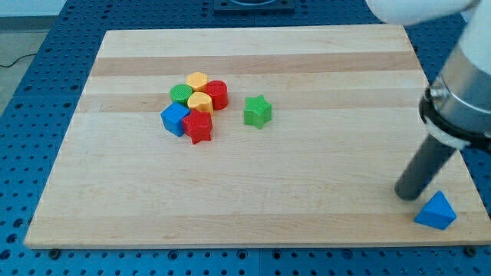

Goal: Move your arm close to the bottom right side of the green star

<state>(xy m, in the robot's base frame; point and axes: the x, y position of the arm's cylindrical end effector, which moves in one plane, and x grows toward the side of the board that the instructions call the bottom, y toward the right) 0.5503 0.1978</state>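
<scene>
The green star [258,111] lies on the wooden board [253,192], a little above the middle, apart from the other blocks. My tip [405,195] is at the board's lower right, far to the right of and below the green star. It stands just up and left of a blue triangular block [436,211], close to it; I cannot tell whether they touch.
A tight cluster sits left of the star: a green round block [181,94], a yellow block [197,80], a red block [216,94], a second yellow block [200,103], a blue cube [175,119] and a red star [198,126]. The arm's body [460,100] hangs over the board's right edge.
</scene>
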